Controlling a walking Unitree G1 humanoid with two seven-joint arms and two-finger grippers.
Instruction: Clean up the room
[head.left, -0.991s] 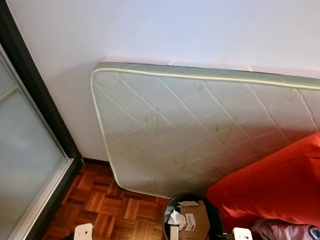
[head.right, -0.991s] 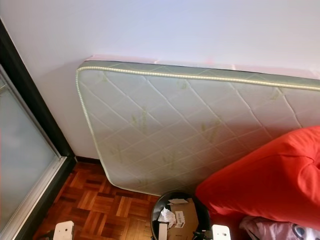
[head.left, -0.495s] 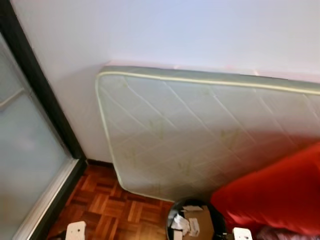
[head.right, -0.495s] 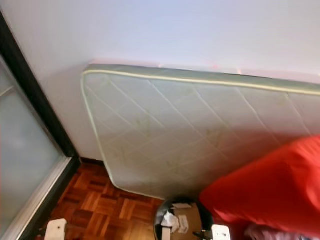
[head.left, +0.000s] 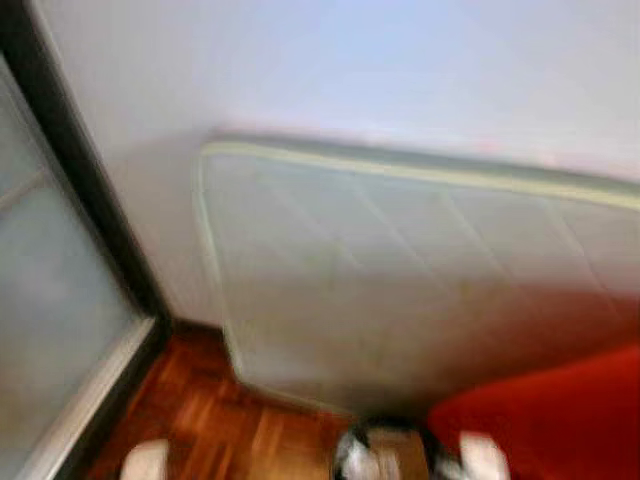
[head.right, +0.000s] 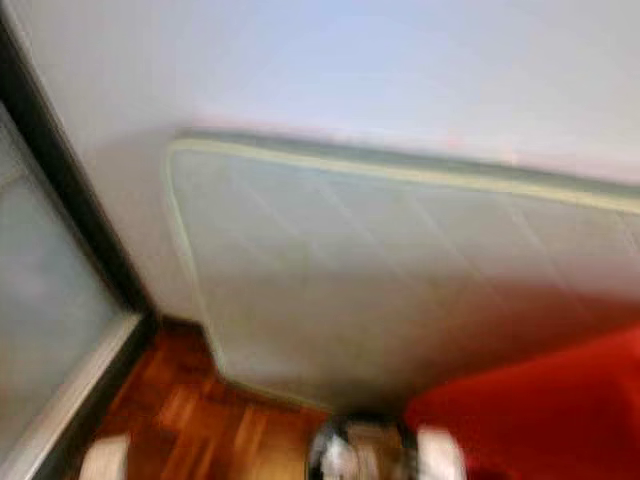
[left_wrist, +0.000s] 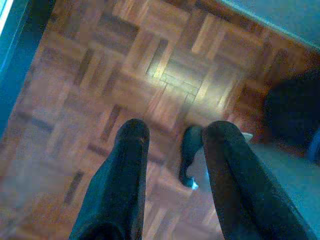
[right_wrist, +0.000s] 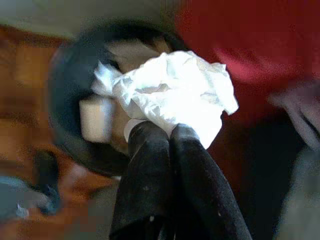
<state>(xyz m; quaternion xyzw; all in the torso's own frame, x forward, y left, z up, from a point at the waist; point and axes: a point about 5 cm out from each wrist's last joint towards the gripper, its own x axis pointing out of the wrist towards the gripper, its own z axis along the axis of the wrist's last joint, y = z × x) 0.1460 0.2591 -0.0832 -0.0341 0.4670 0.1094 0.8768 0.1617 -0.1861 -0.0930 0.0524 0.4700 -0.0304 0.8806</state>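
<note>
While the head views are blurred, which suggests the robot is moving, the right gripper is clenched on a crumpled white tissue, its two black fingers pressed together around the lower edge of the paper. Just beyond the tissue, directly under it as the wrist camera looks, is the round black bin, with some pale paper or card already inside. Beside the bin, on the far side from the wooden floor, lies a large red cushion.

The left gripper is released, fingers apart and holding nothing, and it hangs over the parquet floor. A small dark object lies on the floor between its fingertips; I cannot tell what it is.

Compared with one second ago, the whole head picture has shifted: the bin has slid down to the very bottom edge and the mattress leaning on the wall has sunk lower in the picture. This is a movement of the camera, not of the things. I judge that the robot is stepping closer to the bin, so the tissue is now nearly over the opening and the drop may be the next step.

No writing can be read now. Any label in the bin is too blurred.
</note>
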